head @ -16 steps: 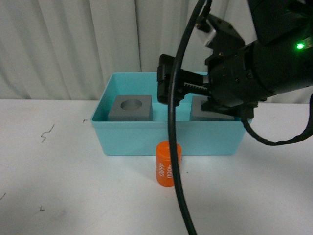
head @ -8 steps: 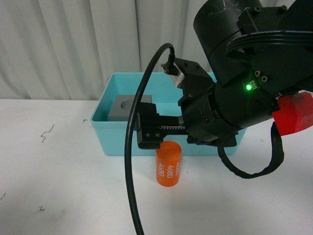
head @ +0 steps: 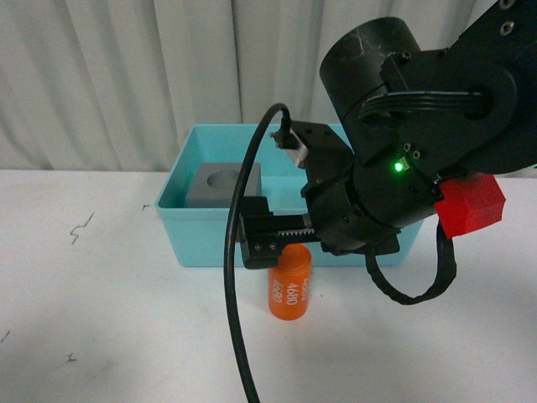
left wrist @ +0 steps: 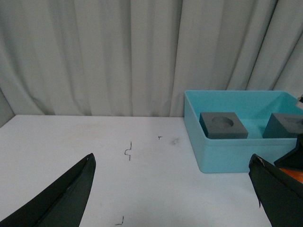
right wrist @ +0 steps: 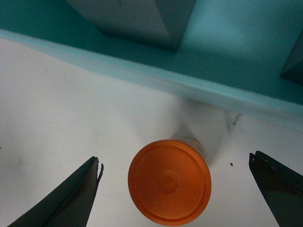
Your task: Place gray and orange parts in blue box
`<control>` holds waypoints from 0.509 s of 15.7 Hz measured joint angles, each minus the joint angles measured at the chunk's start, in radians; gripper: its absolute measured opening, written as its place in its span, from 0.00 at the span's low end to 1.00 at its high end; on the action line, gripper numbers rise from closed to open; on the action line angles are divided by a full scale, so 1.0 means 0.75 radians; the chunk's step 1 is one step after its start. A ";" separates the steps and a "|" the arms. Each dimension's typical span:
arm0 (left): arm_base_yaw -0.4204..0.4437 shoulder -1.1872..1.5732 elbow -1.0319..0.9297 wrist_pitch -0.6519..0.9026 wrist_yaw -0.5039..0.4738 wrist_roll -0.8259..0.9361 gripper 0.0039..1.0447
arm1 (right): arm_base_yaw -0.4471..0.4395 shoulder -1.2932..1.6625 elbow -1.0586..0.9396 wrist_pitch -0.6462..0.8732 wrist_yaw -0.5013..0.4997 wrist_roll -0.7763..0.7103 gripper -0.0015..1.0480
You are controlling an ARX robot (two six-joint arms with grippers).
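Standing upright, orange cyl (head: 289, 290), long axis vert.

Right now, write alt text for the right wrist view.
An orange cylinder stands on the white table, seen from above, between the wide-open jaws of the right gripper, touching neither. Just beyond it runs the rim of the blue box, with a gray cube inside.
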 joint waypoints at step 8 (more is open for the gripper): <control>0.000 0.000 0.000 0.000 0.001 0.000 0.94 | 0.026 0.076 0.028 -0.006 0.002 -0.035 0.82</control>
